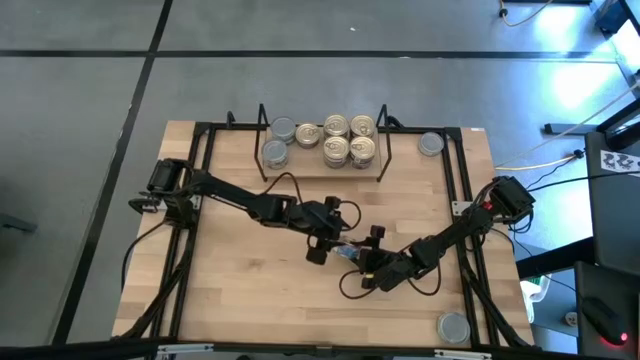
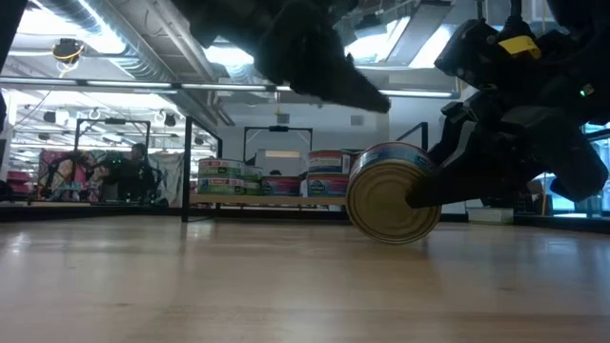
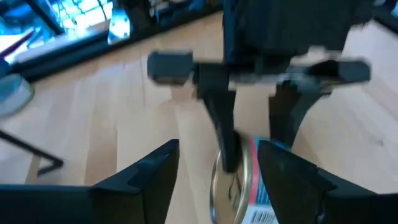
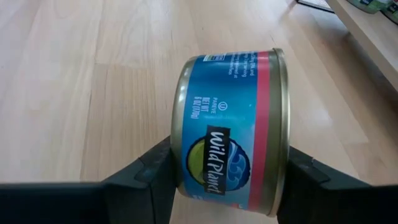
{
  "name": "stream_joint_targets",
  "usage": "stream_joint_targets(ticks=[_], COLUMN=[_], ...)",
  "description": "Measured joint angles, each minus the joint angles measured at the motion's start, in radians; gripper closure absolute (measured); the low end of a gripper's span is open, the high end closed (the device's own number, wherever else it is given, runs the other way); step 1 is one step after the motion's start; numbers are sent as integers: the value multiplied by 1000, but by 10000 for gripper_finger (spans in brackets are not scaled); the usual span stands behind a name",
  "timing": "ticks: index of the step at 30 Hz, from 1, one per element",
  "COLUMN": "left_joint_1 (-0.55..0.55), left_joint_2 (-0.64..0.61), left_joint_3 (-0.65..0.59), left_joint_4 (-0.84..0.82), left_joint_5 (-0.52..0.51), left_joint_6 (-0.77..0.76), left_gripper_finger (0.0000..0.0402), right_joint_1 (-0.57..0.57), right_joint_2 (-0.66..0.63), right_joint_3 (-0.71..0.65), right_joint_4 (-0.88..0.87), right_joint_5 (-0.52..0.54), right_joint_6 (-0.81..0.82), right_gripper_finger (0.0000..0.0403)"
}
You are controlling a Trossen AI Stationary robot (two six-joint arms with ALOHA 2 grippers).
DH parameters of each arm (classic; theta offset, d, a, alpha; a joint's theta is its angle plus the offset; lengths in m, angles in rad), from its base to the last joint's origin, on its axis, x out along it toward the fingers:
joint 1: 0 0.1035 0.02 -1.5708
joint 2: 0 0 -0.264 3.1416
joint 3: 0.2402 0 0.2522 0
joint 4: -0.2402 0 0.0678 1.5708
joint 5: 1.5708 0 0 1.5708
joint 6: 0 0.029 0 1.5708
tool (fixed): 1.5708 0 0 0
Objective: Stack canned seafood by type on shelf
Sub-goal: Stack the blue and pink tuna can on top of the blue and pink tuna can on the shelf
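The can (image 4: 230,127) sits on its edge, pinched across its flat ends by the right gripper (image 4: 224,180), at the middle of the table (image 1: 250,290) and well short of the shelf (image 1: 322,160). You have a handover here: the left gripper (image 3: 217,180) hangs just beside it, jaws spread and not touching. Close your left fingers (image 3: 140,183) squarely on the can before you let the right ones (image 4: 146,171) go, or it may roll. Keep it level on the way to the shelf. The can is short and round, with a blue and red label and pale gold ends (image 2: 381,202); judging by that, it belongs with the gold-topped cans (image 1: 350,140) at the shelf's right, not with the grey-topped ones (image 1: 280,142). Two grey-topped cans (image 1: 453,326) lie apart on the table.
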Motion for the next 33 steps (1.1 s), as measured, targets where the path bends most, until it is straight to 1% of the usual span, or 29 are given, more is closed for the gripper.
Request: stream_joint_targets(ticks=[6, 8, 10, 16, 17, 19, 21, 23, 27, 30, 33], left_joint_1=[-6, -11, -22, -65, -69, -73, -72, -67, -59, -64, -63], left_joint_2=[0, 0, 0, 0, 0, 0, -1, 0, -1, -1, 5], left_joint_3=[0, 0, 0, 0, 0, 0, 0, 0, 0, 0, 0], left_joint_4=[40, 21, -7, -69, -72, -65, -70, -75, -98, -103, -101], left_joint_5=[0, -10, -13, -11, -11, -12, -13, -14, -23, -61, -79], left_joint_6=[-14, -24, -24, -17, -21, -7, 10, -1, -13, -19, -23], left_gripper_finger=[179, 190, 223, 365, 382, 394, 378, 341, 243, 167, 103], right_joint_1=[0, 0, 0, 0, 0, 0, 0, 0, 0, 0, 0], right_joint_2=[0, 0, 0, 0, 0, 0, 0, 0, 0, 0, 0], right_joint_3=[0, 0, 0, 0, 0, 0, 0, 0, 0, 0, 0], right_joint_4=[-2, -2, -2, -3, -3, -3, -3, -3, -3, -3, -3], right_joint_5=[1, 2, 2, 2, 2, 2, 2, 2, 3, 3, 3], right_joint_6=[-3, -3, -3, -4, -4, -4, -4, -4, -4, -4, -4], right_gripper_finger=[207, 207, 207, 207, 207, 207, 207, 207, 207, 208, 208])
